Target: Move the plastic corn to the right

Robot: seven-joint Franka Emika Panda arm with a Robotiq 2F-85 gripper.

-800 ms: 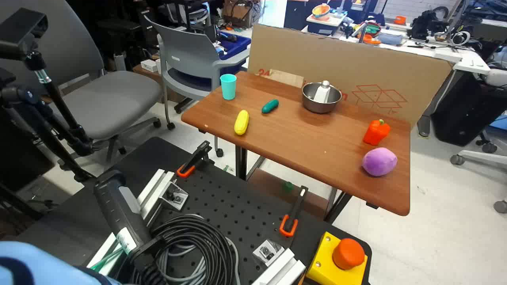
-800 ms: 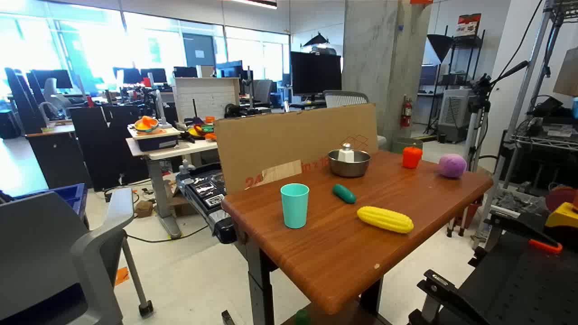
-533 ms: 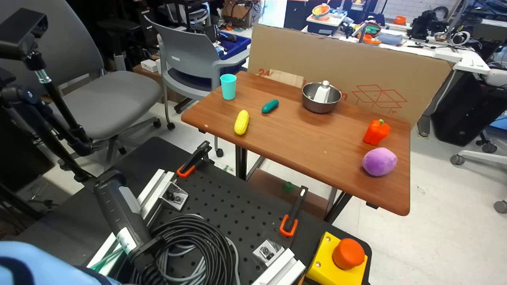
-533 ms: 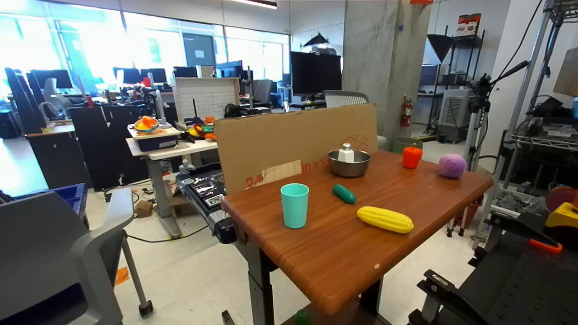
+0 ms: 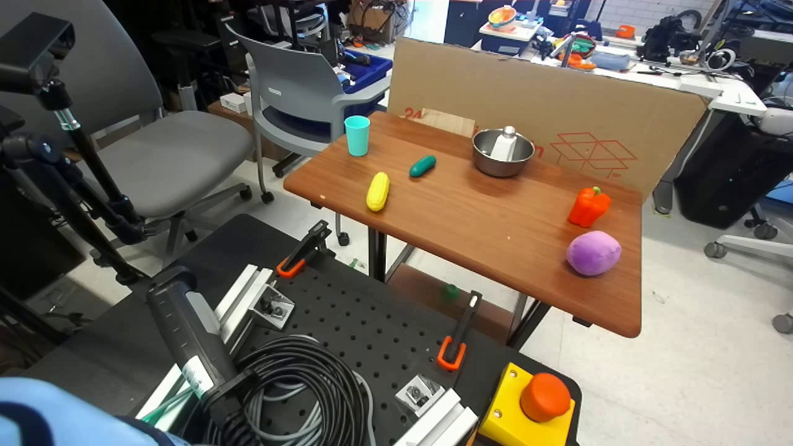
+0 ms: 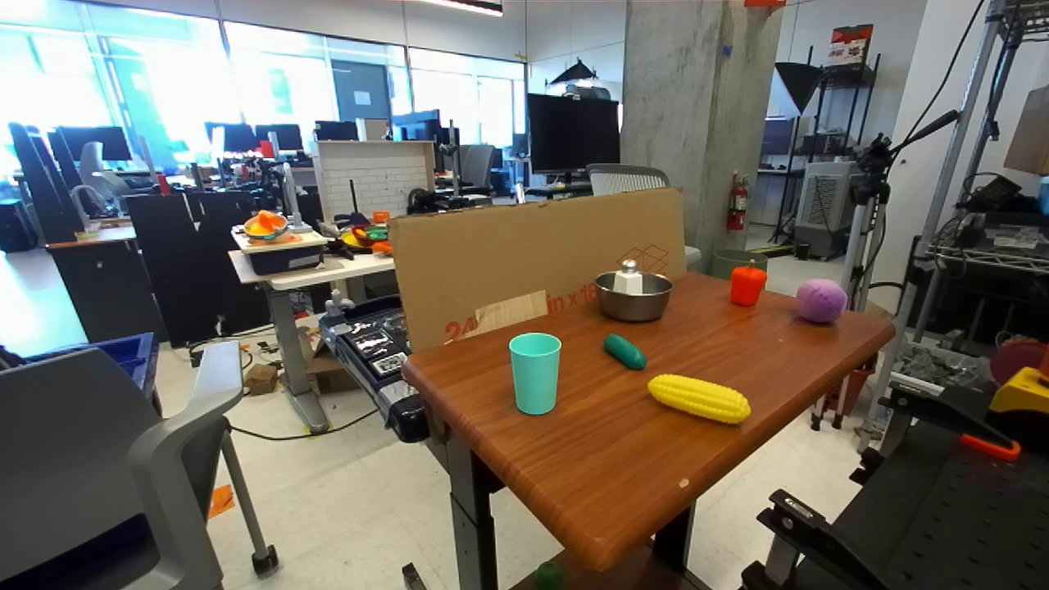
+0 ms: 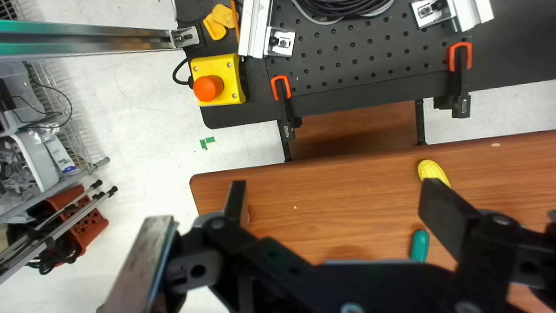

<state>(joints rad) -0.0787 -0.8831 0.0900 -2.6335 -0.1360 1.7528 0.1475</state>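
Note:
The plastic corn is bright yellow and oblong. It lies on the brown table near its front edge in both exterior views, as the corn (image 5: 378, 192) and the corn (image 6: 698, 398). In the wrist view the corn (image 7: 433, 171) shows past the tip of the right-hand finger, which hides its lower part. My gripper (image 7: 333, 187) is open, its fingers wide apart with nothing between them, high above the table. It touches nothing that I can see. The gripper is outside both exterior views; part of the blue-covered arm (image 5: 68, 412) shows at a lower corner.
On the table (image 5: 471, 217) are a dark green toy (image 5: 422, 166), a turquoise cup (image 5: 357, 136), a metal bowl (image 5: 486, 164) holding a white bottle (image 5: 503, 147), an orange pepper (image 5: 588, 207) and a round purple toy (image 5: 593, 253). A cardboard panel (image 5: 526, 93) stands along the back edge.

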